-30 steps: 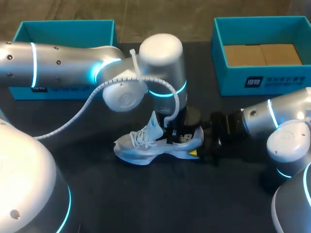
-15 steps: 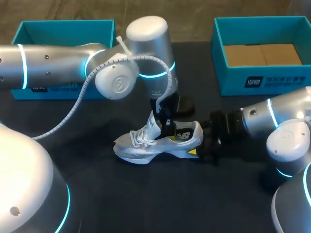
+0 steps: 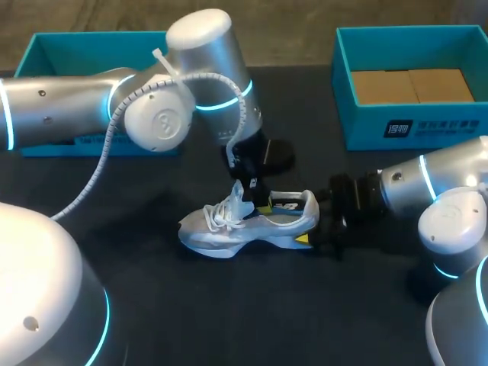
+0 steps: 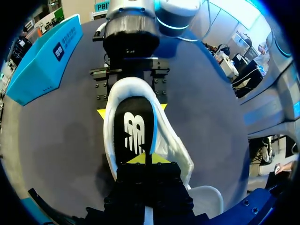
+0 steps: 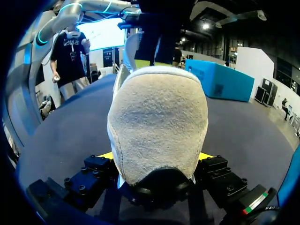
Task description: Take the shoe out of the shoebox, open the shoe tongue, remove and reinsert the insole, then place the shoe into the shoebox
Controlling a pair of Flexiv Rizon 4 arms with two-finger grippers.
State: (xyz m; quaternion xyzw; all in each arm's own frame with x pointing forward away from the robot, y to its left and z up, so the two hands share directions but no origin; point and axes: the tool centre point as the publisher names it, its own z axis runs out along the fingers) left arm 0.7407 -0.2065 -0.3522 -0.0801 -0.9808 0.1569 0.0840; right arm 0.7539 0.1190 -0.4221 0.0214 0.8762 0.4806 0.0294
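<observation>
Head view: the white sneaker (image 3: 229,229) sits in the middle of the table (image 3: 229,305), toe left, heel (image 3: 309,210) right, well apart from the shoebox (image 3: 412,126) at the far right. Your right gripper (image 3: 324,223) comes in low from the right onto the heel. Your left gripper (image 3: 255,194) hangs over the opening, just beside the upright tongue (image 3: 239,197).

Left wrist view: looking down into the shoe, the yellow fingertips (image 4: 136,159) look pressed together on the front of the black insole (image 4: 133,133), which bows up along one edge. I'd call this the pull-out step. Draw it up and back toward the heel in one smooth arc. Yank it and that thin foam probably slips free.

Right wrist view: the fingers (image 5: 93,169) sit spread around the fuzzy heel, touching both sides. Hold that firm so the shoe doesn't ride up with the insole.
</observation>
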